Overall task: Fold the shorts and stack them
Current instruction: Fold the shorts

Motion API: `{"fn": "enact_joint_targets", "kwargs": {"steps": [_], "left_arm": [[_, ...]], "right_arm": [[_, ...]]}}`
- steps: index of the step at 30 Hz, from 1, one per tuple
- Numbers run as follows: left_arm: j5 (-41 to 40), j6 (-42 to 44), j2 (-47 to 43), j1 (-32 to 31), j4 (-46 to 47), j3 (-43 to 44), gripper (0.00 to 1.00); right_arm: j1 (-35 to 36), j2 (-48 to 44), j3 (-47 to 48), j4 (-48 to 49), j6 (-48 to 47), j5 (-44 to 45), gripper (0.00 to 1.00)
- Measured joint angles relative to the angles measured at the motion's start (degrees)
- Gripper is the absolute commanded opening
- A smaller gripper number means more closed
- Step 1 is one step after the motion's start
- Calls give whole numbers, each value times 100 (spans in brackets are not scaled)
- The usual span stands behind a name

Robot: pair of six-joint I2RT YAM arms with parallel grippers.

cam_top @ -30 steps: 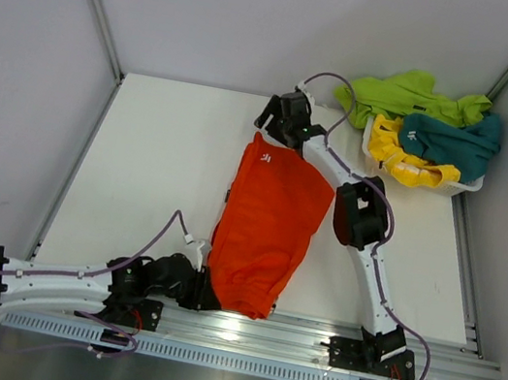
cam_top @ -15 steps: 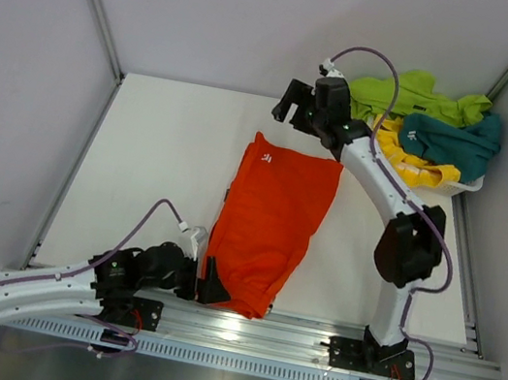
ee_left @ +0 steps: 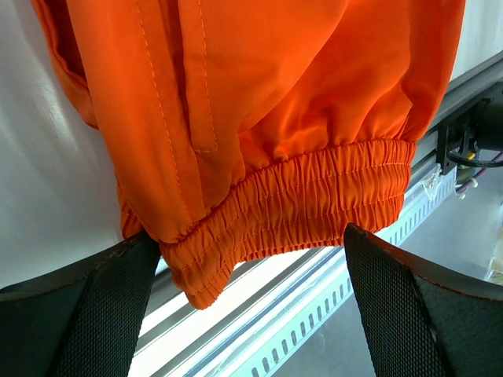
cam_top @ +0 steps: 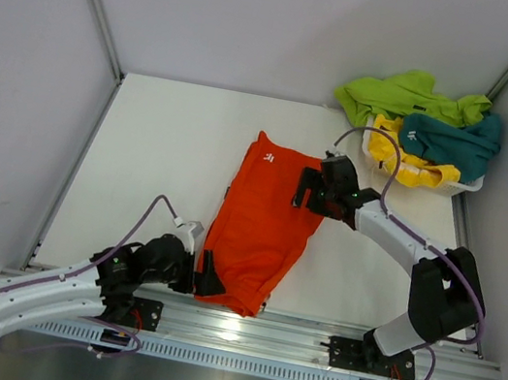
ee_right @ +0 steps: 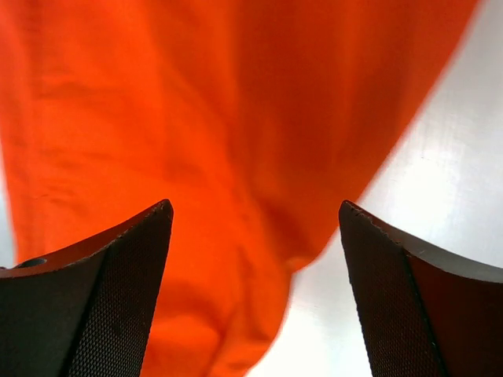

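Orange shorts [cam_top: 263,221] just beyond parted jaws

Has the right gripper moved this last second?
Yes. The right gripper came back from the table's far edge toward the bases, now over the orange shorts.

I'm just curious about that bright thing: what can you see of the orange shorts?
The orange shorts are thin, smooth fabric, lying mostly flat on the white table, slightly rumpled. A small white logo sits at the far end; the gathered elastic waistband is at the near end, reaching the metal rail. The open left gripper sits at the waistband, not gripping it; the open right gripper hovers over the right edge.
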Motion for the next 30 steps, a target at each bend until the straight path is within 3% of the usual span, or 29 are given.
{"fn": "enact_joint_targets", "kwargs": {"steps": [3,8,15,18,19,23,25,30], "left_arm": [[-7,0,-2,37,-15,-2,99],[-61,22,66,74,-9,-2,99],[20,216,949,597,542,149,97],[155,402,1290,1027,846,205,97],[205,485,1384,1185,907,236,97],[280,844,1753,1814,966,444,97],[295,1049,2028,2181,992,592,97],[398,1464,2739,2822,1154,984,97]], "right_arm": [[-258,9,-192,7,0,-17,86],[-708,155,-140,321,-20,-142,74],[-909,1113,516,483,-118,-282,69],[-920,1506,737,494,-162,-297,56],[-920,1598,758,496,-168,-302,46],[-918,1749,680,481,-151,-317,30],[-916,1718,514,549,-114,-321,24],[-883,1143,-295,745,-2,-315,22]]}}
